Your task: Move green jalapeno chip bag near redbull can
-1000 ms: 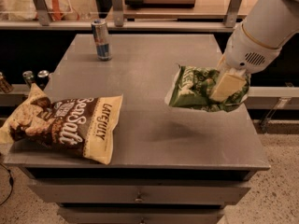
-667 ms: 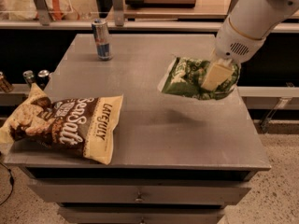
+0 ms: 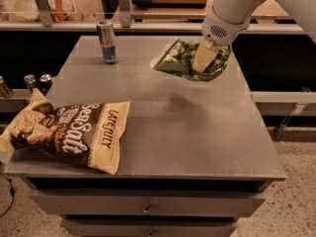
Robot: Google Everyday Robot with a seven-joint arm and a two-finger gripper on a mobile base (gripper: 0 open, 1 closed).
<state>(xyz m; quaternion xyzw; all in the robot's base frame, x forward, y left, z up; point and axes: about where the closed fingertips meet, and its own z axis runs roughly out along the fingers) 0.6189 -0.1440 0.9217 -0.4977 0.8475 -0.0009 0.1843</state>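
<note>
So the gripper (image 3: 202,63) is up over the far right part of the worktop (image 3: 187,132), fingers (image 3: 205,55) clamped on the green jalapeno chip bag (image 3: 177,61). The bag looks like it's hanging in the air, judging by the shadow on the metal below it. The redbull can (image 3: 107,41) stands upright near the far left edge, with bare worktop between it and the bag, so roughly halfway: bag picked up, not yet set down by the can. The worktop is a grey metal cabinet with drawers, a big brown Sea Salt bag (image 3: 69,132) lies at the front left, and a couple of small dark cans (image 3: 37,82) sit on a ledge off to the left.
</note>
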